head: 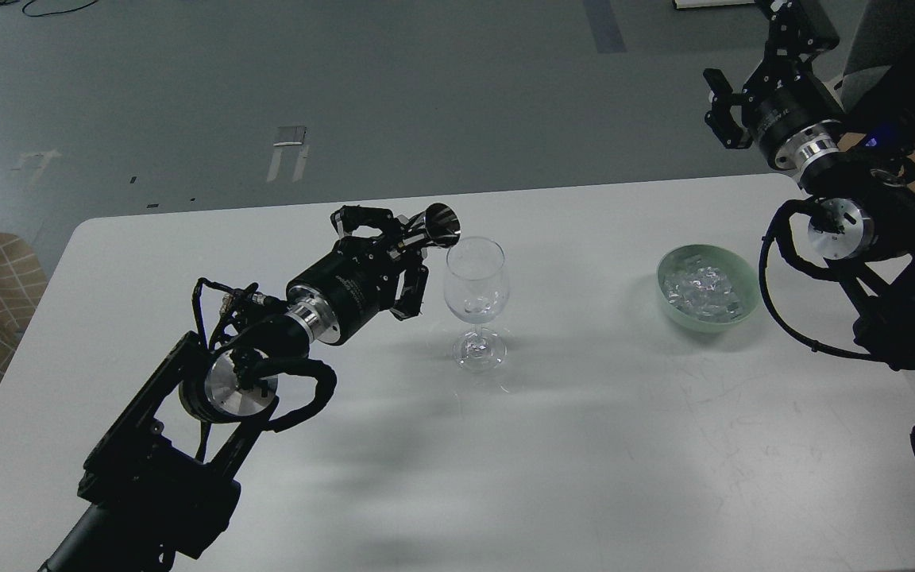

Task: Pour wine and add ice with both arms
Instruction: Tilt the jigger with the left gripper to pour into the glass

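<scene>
A tall clear wine glass with a round bowl and a thin stem (475, 306) stands straight up near the middle of the white tabletop (553, 445); its long line runs up and down and its open mouth faces up. A few small shiny bits lie at the bottom of its bowl, but they are too small to tell what they are. The left black arm (211, 397) comes in from the lower left and reaches up and to the right. Its left claw (394, 246) is closed around a small shiny metal jigger with a round open mouth (435, 224). The jigger lies tipped on its side, its long line running from the claw toward the glass, and its mouth points to the right, just beside the rim of the glass and a little above it. Well apart on the right side sits a pale green round bowl (747, 278), and in it is the ice (700, 287), a heap of small clear, sparkly chunks. The right black arm (870, 230) is raised at the top right, past the far edge of the tabletop, and its right claw (723, 111) has its fingers spread apart and holds nothing. It points to the left, high up and well behind the bowl.
</scene>
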`<action>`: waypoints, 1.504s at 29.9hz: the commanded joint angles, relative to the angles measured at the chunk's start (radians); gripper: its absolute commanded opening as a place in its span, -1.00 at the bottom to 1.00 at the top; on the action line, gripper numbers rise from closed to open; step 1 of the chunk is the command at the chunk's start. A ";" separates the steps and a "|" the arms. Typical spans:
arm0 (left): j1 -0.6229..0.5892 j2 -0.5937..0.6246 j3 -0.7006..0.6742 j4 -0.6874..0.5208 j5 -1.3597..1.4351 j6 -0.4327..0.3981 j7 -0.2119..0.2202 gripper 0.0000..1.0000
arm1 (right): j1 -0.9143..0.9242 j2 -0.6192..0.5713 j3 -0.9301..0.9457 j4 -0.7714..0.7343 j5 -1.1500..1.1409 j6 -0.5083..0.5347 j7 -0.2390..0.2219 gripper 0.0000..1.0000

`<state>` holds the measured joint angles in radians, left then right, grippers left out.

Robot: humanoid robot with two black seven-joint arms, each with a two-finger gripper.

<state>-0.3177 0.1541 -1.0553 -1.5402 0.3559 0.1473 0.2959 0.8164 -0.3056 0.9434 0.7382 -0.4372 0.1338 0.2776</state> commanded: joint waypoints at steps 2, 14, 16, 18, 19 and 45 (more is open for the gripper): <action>-0.009 -0.002 0.000 0.000 0.005 0.002 0.011 -1.00 | 0.001 0.000 0.000 -0.002 0.000 0.000 0.000 1.00; -0.020 -0.008 0.001 -0.001 0.040 0.008 0.037 -1.00 | 0.001 0.000 0.000 -0.002 0.000 -0.002 0.000 1.00; -0.021 -0.008 0.001 -0.001 0.043 0.012 0.037 -1.00 | 0.001 0.000 0.000 -0.002 0.000 -0.002 0.000 1.00; -0.023 -0.008 0.001 -0.001 0.070 0.012 0.038 -1.00 | 0.001 0.000 0.000 -0.002 0.000 -0.002 0.000 1.00; -0.023 -0.008 0.001 -0.001 0.092 0.012 0.043 -1.00 | 0.001 0.000 0.000 -0.002 0.000 0.000 0.000 1.00; -0.035 0.007 0.035 -0.001 0.175 0.014 0.046 -1.00 | 0.001 0.000 0.000 0.000 0.000 0.000 0.000 1.00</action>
<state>-0.3473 0.1597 -1.0173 -1.5431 0.5156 0.1603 0.3421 0.8177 -0.3052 0.9435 0.7379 -0.4372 0.1329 0.2776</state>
